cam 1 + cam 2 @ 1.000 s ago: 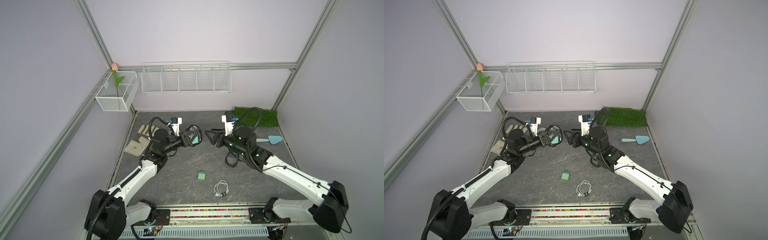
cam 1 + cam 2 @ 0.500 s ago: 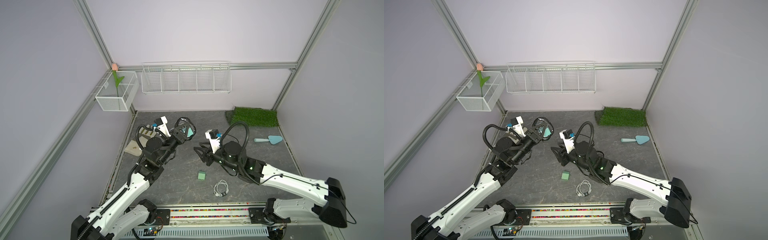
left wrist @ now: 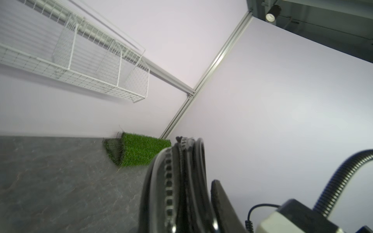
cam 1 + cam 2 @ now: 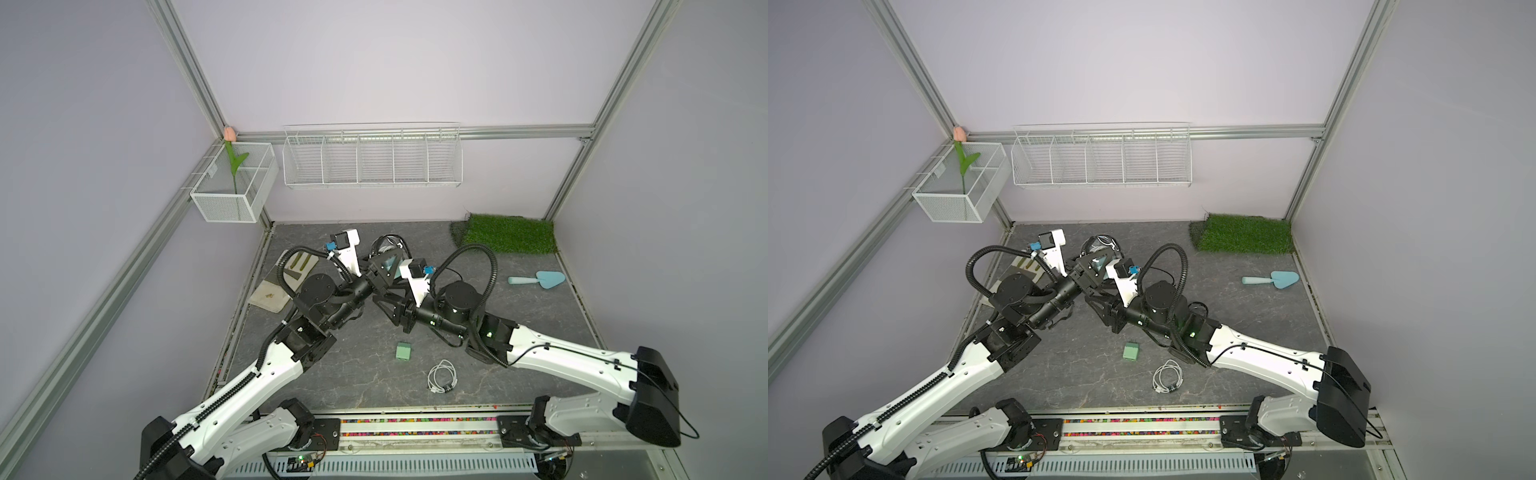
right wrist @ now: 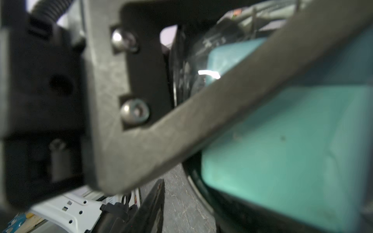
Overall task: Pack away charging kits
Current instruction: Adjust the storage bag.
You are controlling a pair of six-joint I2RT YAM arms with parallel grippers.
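**Top views.** The left tool [image 4: 385, 266] is clamped on the rim of a round case [image 4: 384, 245], which it holds clear of the worktop [image 4: 540, 316]. A teal charger block [image 4: 1099, 262] shows inside the case. A green charger block [image 4: 403, 351] and a coiled white cable [image 4: 442, 376] lie loose on the worktop, near each other, in both top views. The right tool [image 4: 384, 301] sits just beneath the left one, almost touching it. Its jaws stand partly open, and it holds nothing. Likely hazard: the tools collide, or a nudge twists the case in its rim grip and spills the block. Left arm: forearm raised, wrist pitched upward. Right arm: reaching across low, wrist roughly level.

**Left wrist view.** The case's zipped edge [image 3: 173, 187] fills the foreground, with the wire shelf [image 3: 101, 80] and grass mat [image 3: 141, 149] behind.

**Right wrist view.** Blurred. A grey finger [image 5: 201, 121] of the left tool crosses the teal block — clearance looks minimal.
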